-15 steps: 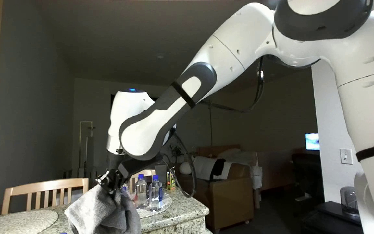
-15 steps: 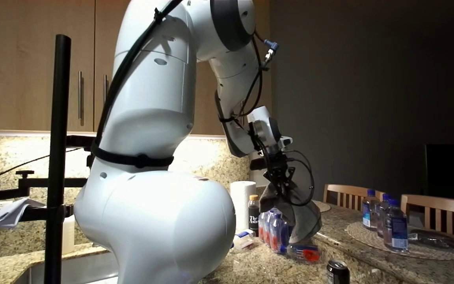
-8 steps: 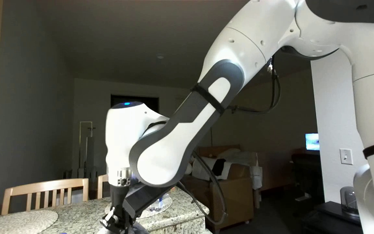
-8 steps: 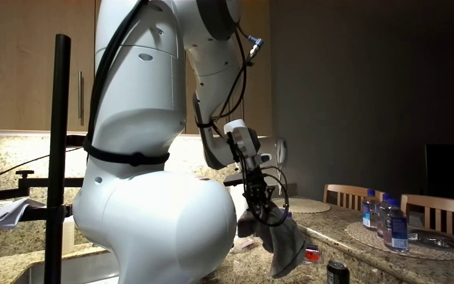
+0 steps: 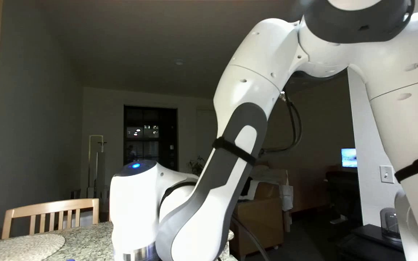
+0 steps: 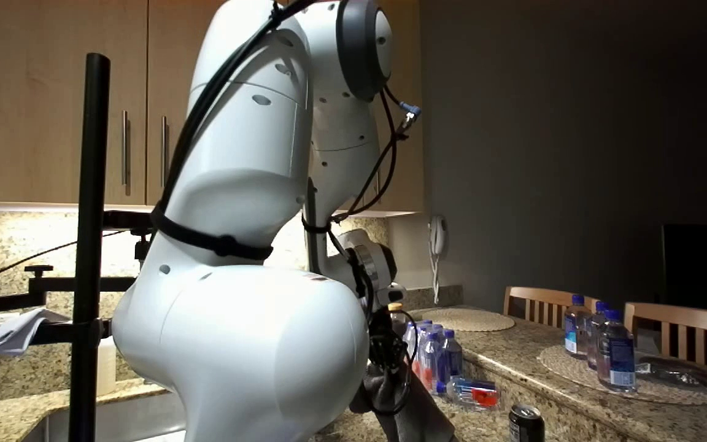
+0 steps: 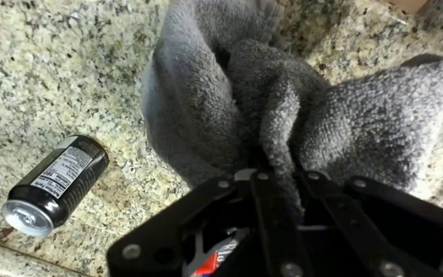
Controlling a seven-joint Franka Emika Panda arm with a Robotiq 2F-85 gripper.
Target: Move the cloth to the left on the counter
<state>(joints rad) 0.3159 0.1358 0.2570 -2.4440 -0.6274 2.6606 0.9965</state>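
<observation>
The grey cloth [image 7: 202,111] is bunched and hangs from my gripper [image 7: 279,169] in the wrist view. A fold of it is pinched between the two fingers. In an exterior view the gripper [image 6: 387,350] points down, with the cloth [image 6: 415,411] below it running off the bottom edge. The pale speckled counter [image 7: 52,88] lies beneath the cloth. I cannot tell whether the cloth touches it. In an exterior view showing the raised part of the counter [image 5: 89,237], gripper and cloth are out of view below the frame.
A black can [image 7: 58,184] stands on the counter beside the cloth; it also shows in an exterior view [image 6: 525,423]. Several upright bottles [image 6: 436,362] and a lying bottle [image 6: 475,393] are behind the gripper. The raised ledge holds water bottles [image 6: 617,356] on a round placemat [image 6: 691,396].
The arm has lowered, carrying the cloth down and leftward in an exterior view. In an exterior view that showed the cloth earlier, gripper and cloth have dropped out of frame. The grip remains shut.
</observation>
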